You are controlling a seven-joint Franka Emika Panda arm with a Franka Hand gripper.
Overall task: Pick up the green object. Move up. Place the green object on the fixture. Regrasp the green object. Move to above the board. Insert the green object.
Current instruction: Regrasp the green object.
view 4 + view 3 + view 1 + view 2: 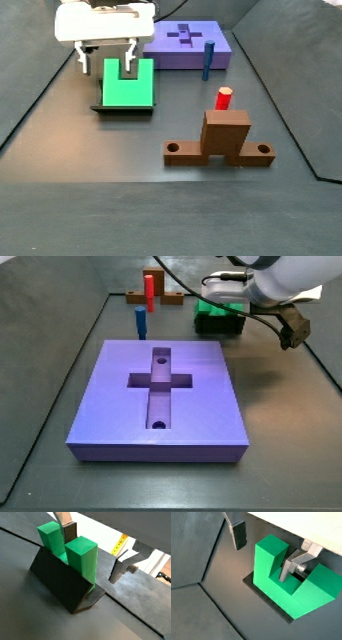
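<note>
Gripper [110, 66]: positioned over the fixture at the same end of the table as the brown base; jaws spread, nothing clamped. In both wrist views one finger [238, 534] stands outside a prong and the other finger [298, 564] sits in the notch, neither visibly pressing the block.

Green object [130, 86]: U-shaped block resting on the fixture, prongs pointing up toward the gripper; in a wrist view [75, 550] it leans against the dark sloped face of the fixture.

Fixture [61, 579]: dark holder on a base plate, just beside the board's far corner; in a side view [218, 325] it stands behind the board with the block on it.

Board [162, 398]: large purple slab, cross-shaped recess and two round holes unoccupied.

Blue peg [140, 323]: thin, upright, just beside the board's edge.

Red peg [225, 98]: upright beside the brown base [221, 140], well apart from the gripper
</note>
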